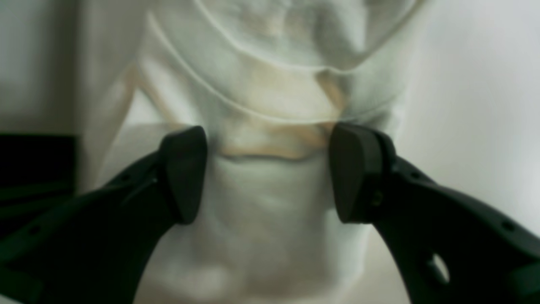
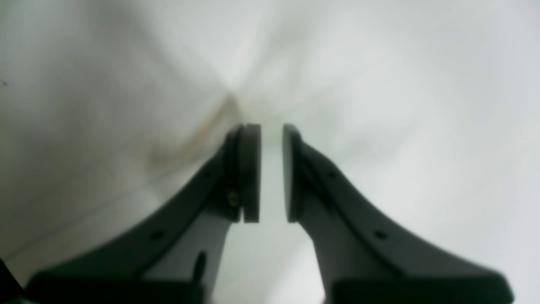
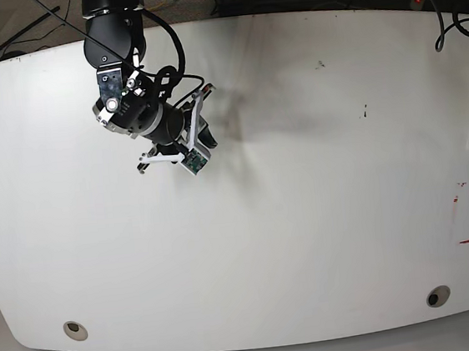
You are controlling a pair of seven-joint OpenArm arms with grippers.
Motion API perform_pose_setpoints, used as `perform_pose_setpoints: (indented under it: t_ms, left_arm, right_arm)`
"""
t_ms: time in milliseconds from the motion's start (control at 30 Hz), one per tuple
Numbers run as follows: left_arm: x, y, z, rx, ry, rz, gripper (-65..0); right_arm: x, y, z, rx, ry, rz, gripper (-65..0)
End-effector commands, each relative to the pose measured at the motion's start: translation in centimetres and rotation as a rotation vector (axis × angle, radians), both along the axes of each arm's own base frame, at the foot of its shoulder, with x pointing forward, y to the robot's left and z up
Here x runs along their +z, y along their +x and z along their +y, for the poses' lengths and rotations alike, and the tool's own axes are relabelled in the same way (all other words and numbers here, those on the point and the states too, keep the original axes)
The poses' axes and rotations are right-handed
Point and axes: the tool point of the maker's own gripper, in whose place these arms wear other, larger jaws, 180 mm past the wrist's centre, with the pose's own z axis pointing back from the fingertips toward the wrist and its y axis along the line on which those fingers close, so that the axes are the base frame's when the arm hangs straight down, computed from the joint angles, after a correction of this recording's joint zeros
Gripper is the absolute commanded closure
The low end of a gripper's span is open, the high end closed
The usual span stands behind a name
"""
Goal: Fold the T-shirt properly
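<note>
Toward the left of the surface (image 3: 267, 247), the right gripper (image 2: 272, 126) points down at the bare white table top. Its fingers (image 2: 251, 169) are nearly together with a slim gap, and I cannot tell whether they nip anything. Farther right, the left gripper (image 1: 268, 135) stands wide open and holds nothing. The T-shirt (image 1: 270, 84) is bunched just beyond its fingertips and centred between them, its hems curving crosswise. Its long axis is unclear. The left arm is judged the nearer.
</note>
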Motion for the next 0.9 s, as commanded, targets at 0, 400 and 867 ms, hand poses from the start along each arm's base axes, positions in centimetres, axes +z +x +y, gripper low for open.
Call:
perform_pose_setpoints:
  t_ms: [0,400,867]
  left_arm:
    - [5.6,2.8,0.9,-0.041,0.097,-0.130,-42.8]
    - [11.8,7.7,-8.9,-0.207,0.221,-0.328,-42.5]
    - [4.0,6.7,-25.2,-0.333,-0.029,-0.628,-42.8]
  right_arm:
    - [1.5,0.9,0.2,0.001,0.024,-0.053,-7.6]
    - [3.3,3.2,-4.2,-0.017,0.030,-0.218,-7.9]
    - [0.0,4.8,-13.5,-0.330,0.211,-0.385,-7.9]
